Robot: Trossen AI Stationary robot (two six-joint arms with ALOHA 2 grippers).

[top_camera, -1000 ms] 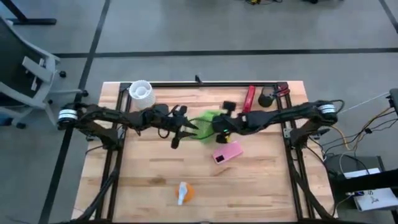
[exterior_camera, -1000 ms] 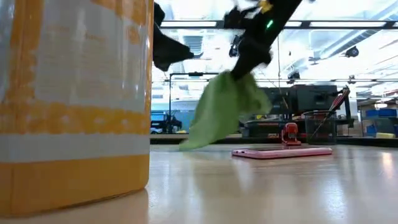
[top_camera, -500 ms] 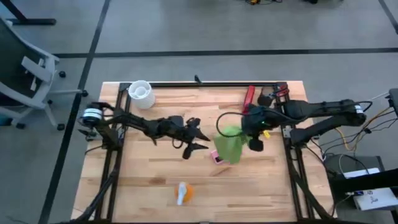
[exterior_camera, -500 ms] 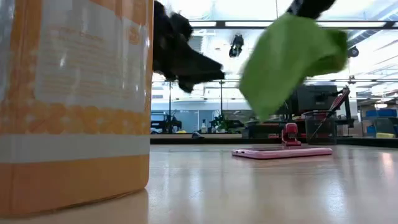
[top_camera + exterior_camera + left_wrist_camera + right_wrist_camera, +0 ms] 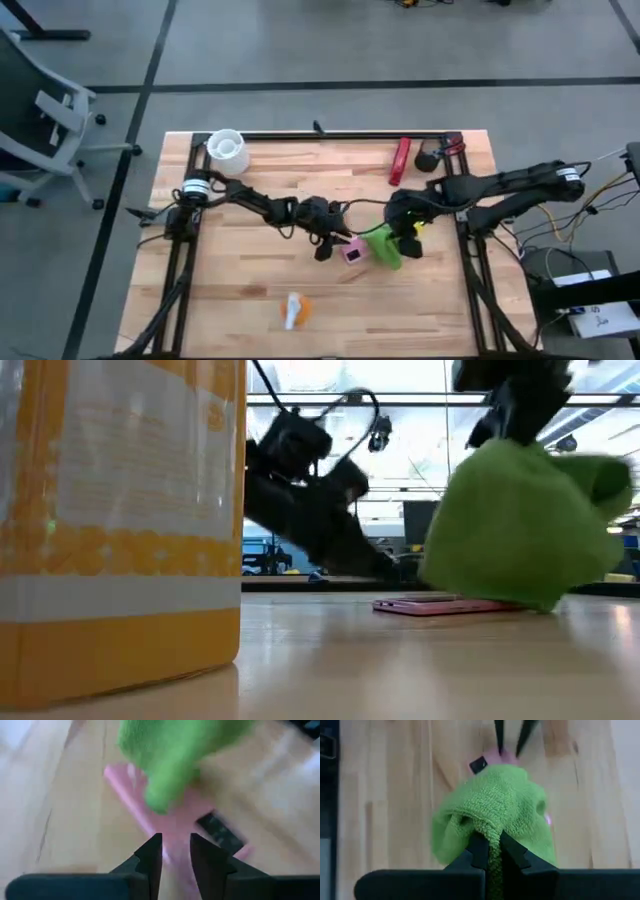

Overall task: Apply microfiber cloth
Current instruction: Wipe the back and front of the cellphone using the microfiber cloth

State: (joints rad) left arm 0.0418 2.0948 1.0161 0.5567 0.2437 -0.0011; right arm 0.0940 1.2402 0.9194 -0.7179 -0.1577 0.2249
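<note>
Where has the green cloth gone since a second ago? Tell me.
Yes, it moved. The right claw carried the green cloth away from the red tool, down onto the pink phone.

Lime-green microfiber cloth (image 5: 384, 246) (bunched) is held over pink phone (image 5: 353, 251).

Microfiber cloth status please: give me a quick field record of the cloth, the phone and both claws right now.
cloth: microfiber cloth, bunched, held over one end of the phone
phone: pink phone flat on the table, partly covered by the cloth
right claw: shut on the cloth, pressing it down toward the phone
left claw: at the phone's other end, fingers narrowly apart, grip unclear
spray bottle: standing near the table's front edge, untouched
</note>
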